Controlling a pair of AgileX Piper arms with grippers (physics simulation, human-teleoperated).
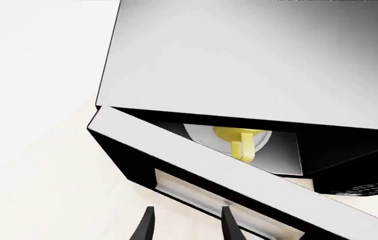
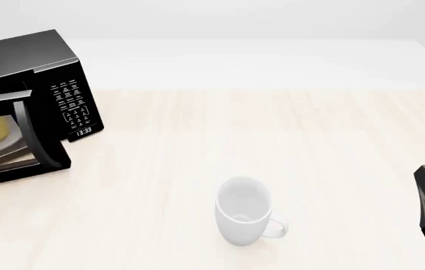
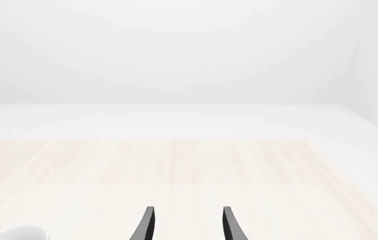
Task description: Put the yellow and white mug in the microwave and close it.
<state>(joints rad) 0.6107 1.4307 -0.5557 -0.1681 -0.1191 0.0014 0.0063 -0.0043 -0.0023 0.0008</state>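
in the left wrist view, the left pincer [image 1: 187,225] is standing open and holding nothing just outside the half-open door [image 1: 196,172] of the microwave [image 1: 256,65], and the yellow and white mug [image 1: 241,140] is already sitting inside on the white plate, so i judge the closing step is in hand. in the front view, the door is hanging ajar at the tabletop [image 2: 272,129]'s left, so the next move is probably asking for a push until it shuts, while in the right wrist view the right pincer [image 3: 187,225] is resting open and empty.

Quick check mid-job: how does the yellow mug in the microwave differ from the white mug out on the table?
The yellow and white mug sits inside the microwave on its white plate, partly hidden by the half-shut door; the white mug stands in the open on the table. The first is yellow outside, the second white all over. Both have a side handle. Relative size cannot be judged here.
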